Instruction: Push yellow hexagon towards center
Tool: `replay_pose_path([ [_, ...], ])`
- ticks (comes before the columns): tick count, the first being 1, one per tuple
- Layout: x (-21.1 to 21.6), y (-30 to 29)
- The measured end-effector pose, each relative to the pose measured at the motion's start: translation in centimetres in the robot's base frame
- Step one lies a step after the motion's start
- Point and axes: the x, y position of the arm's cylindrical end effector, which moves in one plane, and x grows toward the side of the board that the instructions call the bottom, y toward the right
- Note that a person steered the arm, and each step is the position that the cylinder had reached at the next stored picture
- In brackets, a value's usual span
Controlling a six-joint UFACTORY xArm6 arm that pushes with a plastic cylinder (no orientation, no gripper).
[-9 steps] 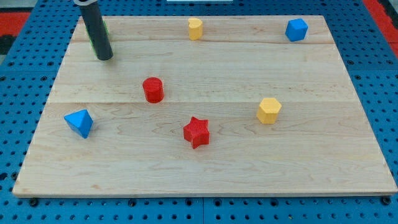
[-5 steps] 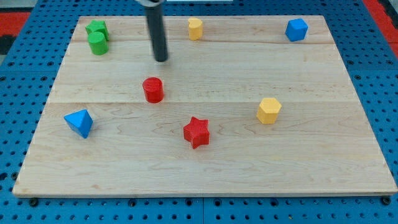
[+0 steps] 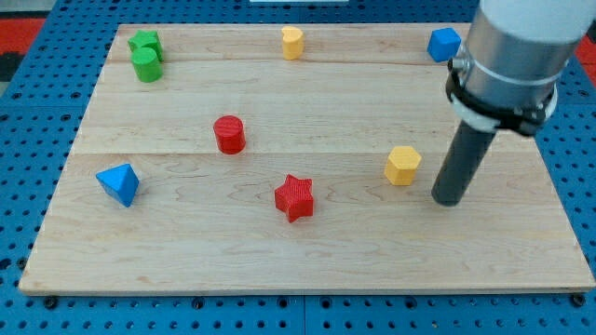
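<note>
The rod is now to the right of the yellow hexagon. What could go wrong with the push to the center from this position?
1. My tip sits right of the yellow hexagon but a little toward the view's bottom, with a gap between them. A straight push left may catch only its lower edge, so it could spin or slide up and away.
2. The red star lies left of the hexagon, slightly lower. A push that runs too far or too low might knock it.

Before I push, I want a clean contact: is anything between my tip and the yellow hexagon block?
Nothing: in the camera view only bare wooden board separates my tip from the yellow hexagon block, which sits just to the tip's upper left.
</note>
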Motion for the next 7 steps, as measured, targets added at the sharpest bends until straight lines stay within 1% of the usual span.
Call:
replay_pose_path([
  [2,-0.1,0.0],
  [3,-1.2,-1.0],
  [5,-3.3,-5.2],
  [7,-4.5,-6.2],
])
